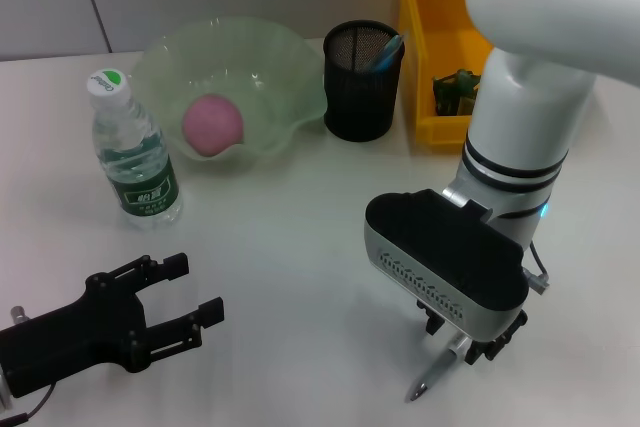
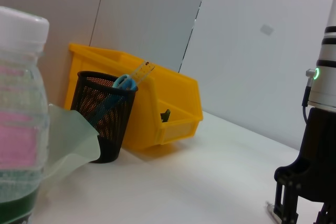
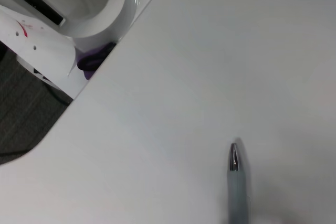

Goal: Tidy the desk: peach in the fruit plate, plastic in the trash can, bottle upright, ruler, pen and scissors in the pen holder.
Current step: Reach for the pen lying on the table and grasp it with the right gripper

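The pink peach (image 1: 212,124) lies in the pale green fruit plate (image 1: 285,57). To the plate's left the water bottle (image 1: 135,147) stands upright with its cap on. The black mesh pen holder (image 1: 362,79) holds the blue-handled scissors (image 2: 124,82) and the ruler (image 2: 143,70). Green plastic (image 1: 455,89) sits in the yellow trash can (image 1: 428,7). My right gripper (image 1: 466,349) hangs low over the table's near right, part open around the silver pen (image 1: 432,375), which lies flat on the table. My left gripper (image 1: 190,289) rests open at the near left.
The white table's front edge (image 3: 79,103) runs close to the pen tip, with the robot's base and dark floor beyond it. In the left wrist view the bottle (image 2: 18,103) fills the near side, and the plate's rim (image 2: 73,140) sits beside the pen holder (image 2: 105,116).
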`<move>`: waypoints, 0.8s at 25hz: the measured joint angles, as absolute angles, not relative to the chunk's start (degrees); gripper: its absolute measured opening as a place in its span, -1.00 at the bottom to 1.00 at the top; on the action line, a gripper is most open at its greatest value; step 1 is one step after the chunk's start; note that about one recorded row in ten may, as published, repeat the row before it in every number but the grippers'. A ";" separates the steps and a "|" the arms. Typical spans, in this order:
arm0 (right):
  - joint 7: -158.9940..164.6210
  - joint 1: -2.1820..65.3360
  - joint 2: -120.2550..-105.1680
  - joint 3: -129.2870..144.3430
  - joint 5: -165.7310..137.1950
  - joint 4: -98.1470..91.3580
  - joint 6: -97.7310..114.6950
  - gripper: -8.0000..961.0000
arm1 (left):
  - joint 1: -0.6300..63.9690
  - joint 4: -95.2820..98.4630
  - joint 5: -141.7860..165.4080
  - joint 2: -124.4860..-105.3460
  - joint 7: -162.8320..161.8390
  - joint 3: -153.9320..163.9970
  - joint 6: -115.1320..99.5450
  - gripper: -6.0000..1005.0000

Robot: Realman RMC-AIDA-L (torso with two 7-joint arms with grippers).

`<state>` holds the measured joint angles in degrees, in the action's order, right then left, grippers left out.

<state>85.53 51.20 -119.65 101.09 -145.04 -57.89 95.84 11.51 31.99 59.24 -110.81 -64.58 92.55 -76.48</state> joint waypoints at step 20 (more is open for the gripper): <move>85.52 50.52 -119.80 102.09 -144.85 -57.92 95.62 -0.10 | 11.66 31.99 59.24 -110.65 -64.60 92.55 -76.37 0.60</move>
